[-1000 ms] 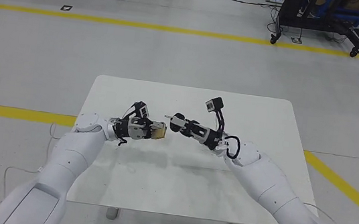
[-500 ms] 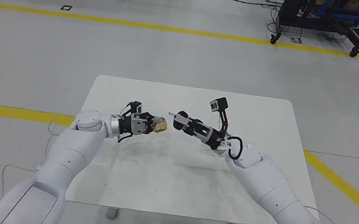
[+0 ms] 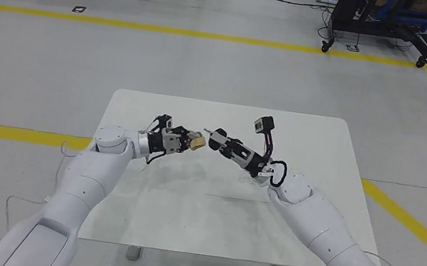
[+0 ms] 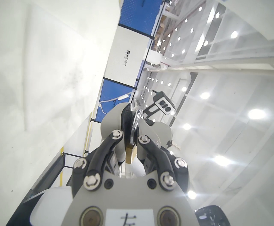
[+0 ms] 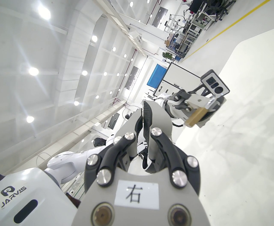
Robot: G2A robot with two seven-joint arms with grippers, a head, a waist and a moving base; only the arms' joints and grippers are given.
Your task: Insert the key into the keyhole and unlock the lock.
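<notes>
The lock (image 3: 195, 140), a small brass padlock, is clamped in my left gripper (image 3: 184, 140) and held in the air over the far middle of the white table (image 3: 212, 213). My left wrist view shows its silver shackle pinched between my two fingers, pointing away from my wrist. From my right wrist view, the brass end sticks out past those fingers. I cannot make out the keyhole.

My right gripper (image 3: 215, 140) faces the left one from the other side. Its fingers are pressed tight together on the key (image 3: 209, 132), a thin pale sliver poking out of the tip. That tip is just beside the lock, a little to its far side. I cannot tell whether the two touch.

Both of my forearms angle in over the tabletop towards this meeting point. Beyond the table, a yellow line (image 3: 209, 34) crosses the grey floor. A black rack (image 3: 388, 22) on wheels stands in the far right corner.
</notes>
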